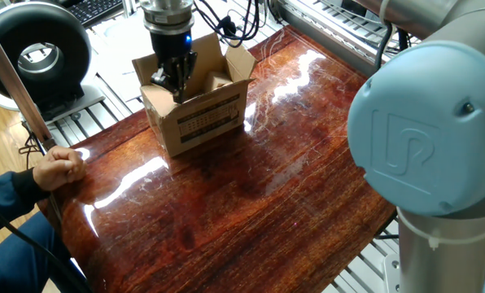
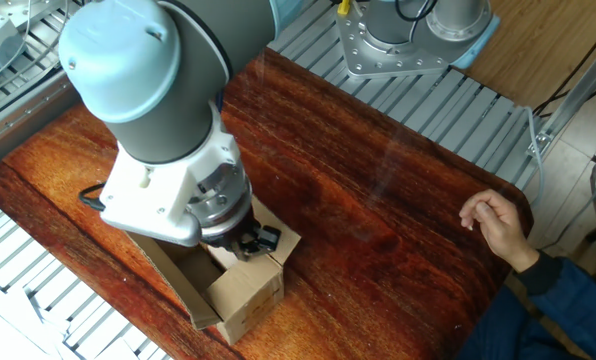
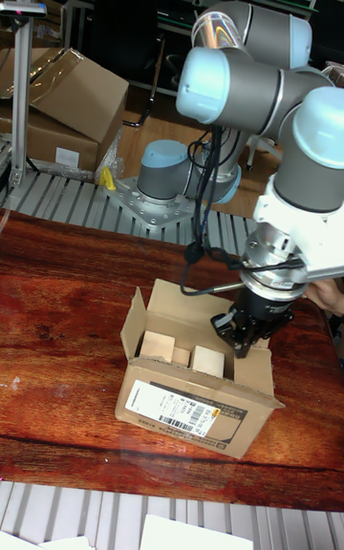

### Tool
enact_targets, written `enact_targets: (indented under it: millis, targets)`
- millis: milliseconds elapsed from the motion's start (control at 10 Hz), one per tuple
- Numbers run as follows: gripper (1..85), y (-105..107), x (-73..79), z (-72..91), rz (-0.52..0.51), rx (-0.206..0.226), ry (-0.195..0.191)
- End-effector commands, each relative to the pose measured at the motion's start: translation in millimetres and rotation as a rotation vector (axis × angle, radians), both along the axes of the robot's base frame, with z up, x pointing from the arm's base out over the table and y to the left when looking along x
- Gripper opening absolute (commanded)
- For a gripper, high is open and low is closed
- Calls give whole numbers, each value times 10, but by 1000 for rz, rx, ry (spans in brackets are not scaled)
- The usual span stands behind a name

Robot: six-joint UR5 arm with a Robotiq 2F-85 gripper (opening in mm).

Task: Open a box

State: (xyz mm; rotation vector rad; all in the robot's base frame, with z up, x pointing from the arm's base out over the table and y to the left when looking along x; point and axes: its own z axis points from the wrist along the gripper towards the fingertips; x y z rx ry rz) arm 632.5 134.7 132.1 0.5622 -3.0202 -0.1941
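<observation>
box (image 3: 196, 399) sitting near the table (image 1: 251, 187) edge, most flaps up. gripper (image 3: 241, 338) low at one end flap (image 3: 251, 364); closed, not parted. best pushed outward slowly, without dragging the carton.

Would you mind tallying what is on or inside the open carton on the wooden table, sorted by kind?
Brown cardboard box, flaps open: 1
Pale blocks inside the box: 3
Robot gripper at the box's end: 1
Person's hand resting on the table edge: 1
Total: 6
</observation>
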Motion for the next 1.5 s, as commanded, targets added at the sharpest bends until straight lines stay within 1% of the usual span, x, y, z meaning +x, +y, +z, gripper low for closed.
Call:
enact_targets:
  millis: [0, 200, 300, 400, 500, 600, 800, 900, 1000, 1100, 1200, 1300, 1400]
  targets:
    - [10, 114, -31, -30, -41, 88, 1]
    - [10, 237, -103, -99, -80, 147, 5]
    - [10, 179, -117, -124, -65, 131, 0]
    - [10, 157, -123, -133, -62, 127, -2]
    - [10, 170, -144, -127, -71, 132, 7]
    - [10, 190, -175, -98, -81, 141, 25]
    - [10, 102, -201, -27, -57, 122, 44]
    - [10, 81, -204, -21, -43, 113, 46]
    - [10, 12, -229, -28, -26, 87, 53]
    - [10, -97, -227, -19, -4, 52, 50]
    - [10, -164, -220, 37, 21, 43, 45]
    - [10, -135, -230, 86, 27, 59, 52]
    - [10, -105, -226, 94, 22, 66, 54]
